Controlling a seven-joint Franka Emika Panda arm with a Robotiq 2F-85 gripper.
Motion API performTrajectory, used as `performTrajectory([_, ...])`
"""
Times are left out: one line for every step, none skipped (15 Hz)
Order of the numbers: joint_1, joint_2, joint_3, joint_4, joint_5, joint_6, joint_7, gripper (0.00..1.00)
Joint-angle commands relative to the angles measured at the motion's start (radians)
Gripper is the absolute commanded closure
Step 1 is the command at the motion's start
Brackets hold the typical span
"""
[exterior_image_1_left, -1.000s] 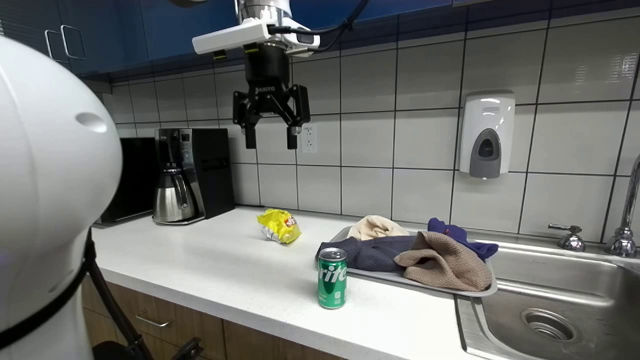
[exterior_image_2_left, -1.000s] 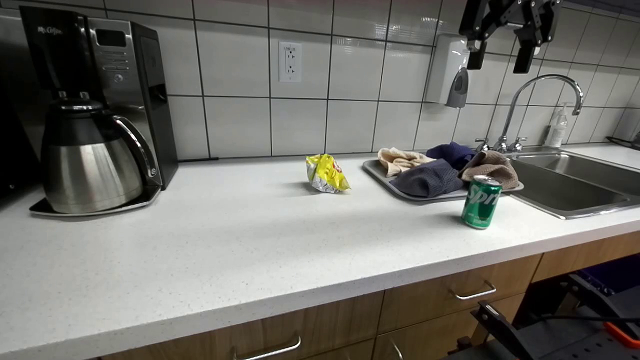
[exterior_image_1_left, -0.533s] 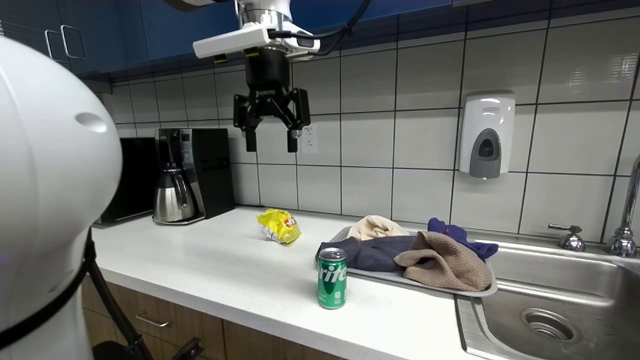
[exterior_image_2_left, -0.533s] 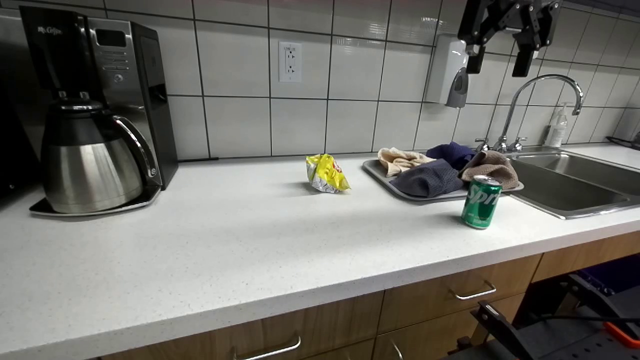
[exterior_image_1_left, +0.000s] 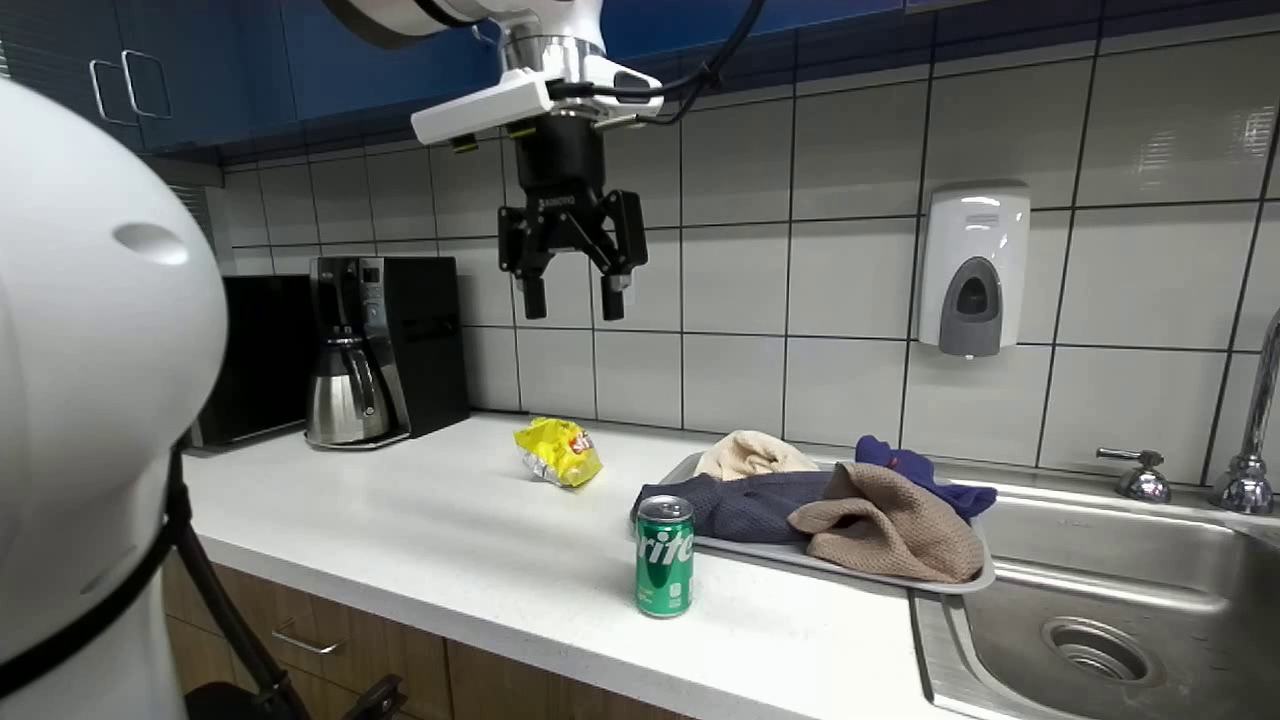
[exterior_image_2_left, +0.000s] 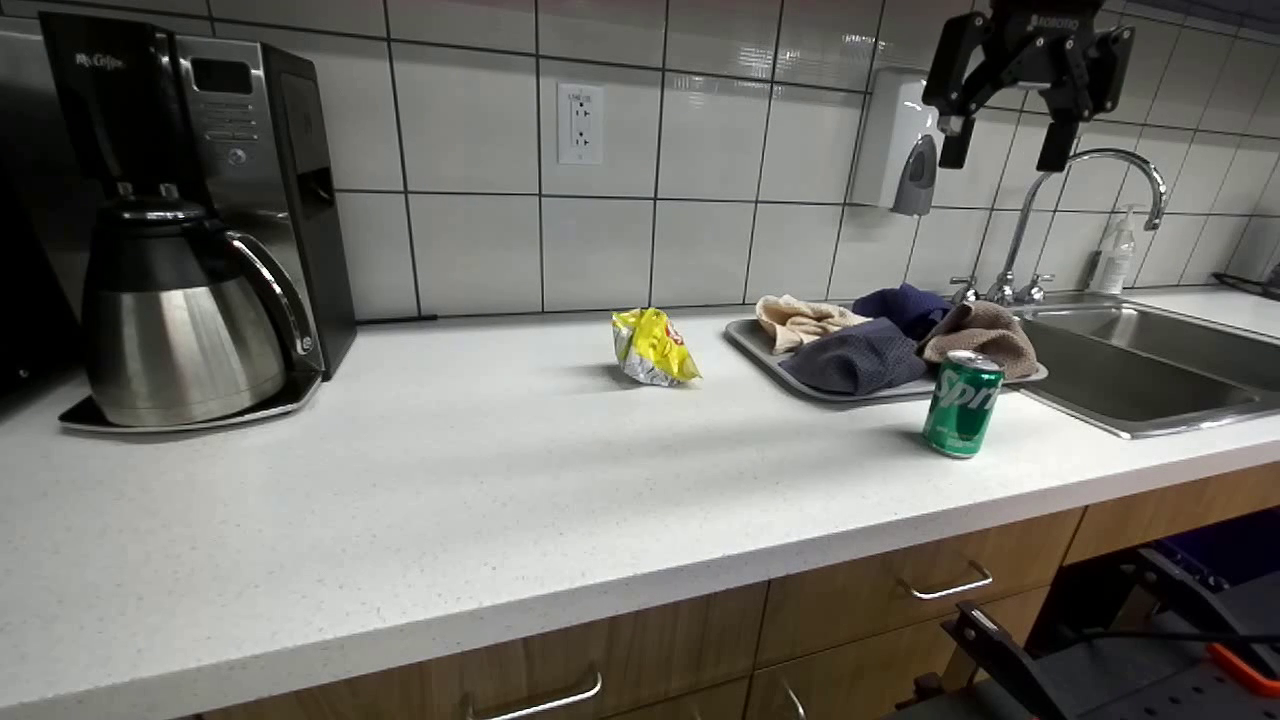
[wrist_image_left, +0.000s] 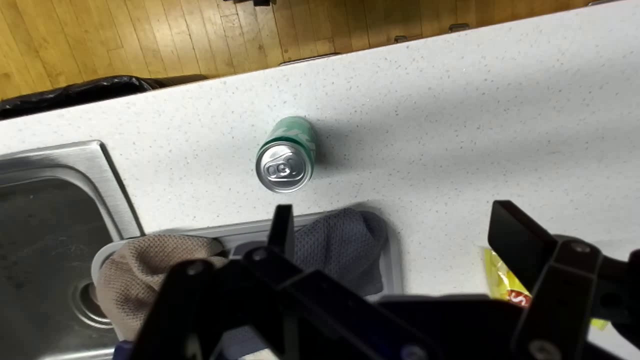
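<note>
Near the gray tray (wrist_image_left: 395, 265), the green Sprite can (wrist_image_left: 286, 157) stands upright on the speckled white countertop (exterior_image_2_left: 450, 480), well below my claw (exterior_image_1_left: 573, 308). My two jaws are spread wide, with only air between them.

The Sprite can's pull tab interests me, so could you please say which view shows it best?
The wrist view shows the pull tab best, because it looks onto it from above. Both exterior views show the Sprite can upright and mostly from the side, where the pull tab is too small to make out.
</note>
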Motion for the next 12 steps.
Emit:
performTrajectory([-0.062,0.02,0.024,-0.022,-0.041,0.076,0.074,0.0])
performTrajectory([-0.074,0.029,0.023,-0.024,-0.049,0.094,0.091,0.0])
performTrajectory([-0.087,0.041,0.024,-0.026,-0.059,0.118,0.113,0.0])
performTrajectory([-0.1,0.053,0.024,-0.027,-0.066,0.141,0.132,0.0])
performTrajectory([-0.112,0.069,0.024,-0.026,-0.072,0.162,0.153,0.0])
performTrajectory([-0.124,0.084,0.024,-0.026,-0.079,0.184,0.176,0.0])
performTrajectory([-0.137,0.102,0.023,-0.024,-0.084,0.207,0.2,0.0])
performTrajectory([-0.148,0.119,0.024,-0.022,-0.091,0.228,0.224,0.0])
performTrajectory([-0.161,0.139,0.026,-0.018,-0.098,0.252,0.252,0.0])
performTrajectory([-0.171,0.158,0.025,-0.015,-0.102,0.273,0.275,0.0])
performTrajectory([-0.183,0.183,0.027,-0.008,-0.111,0.295,0.305,0.0])
performTrajectory([-0.194,0.206,0.028,-0.004,-0.121,0.32,0.334,0.0])
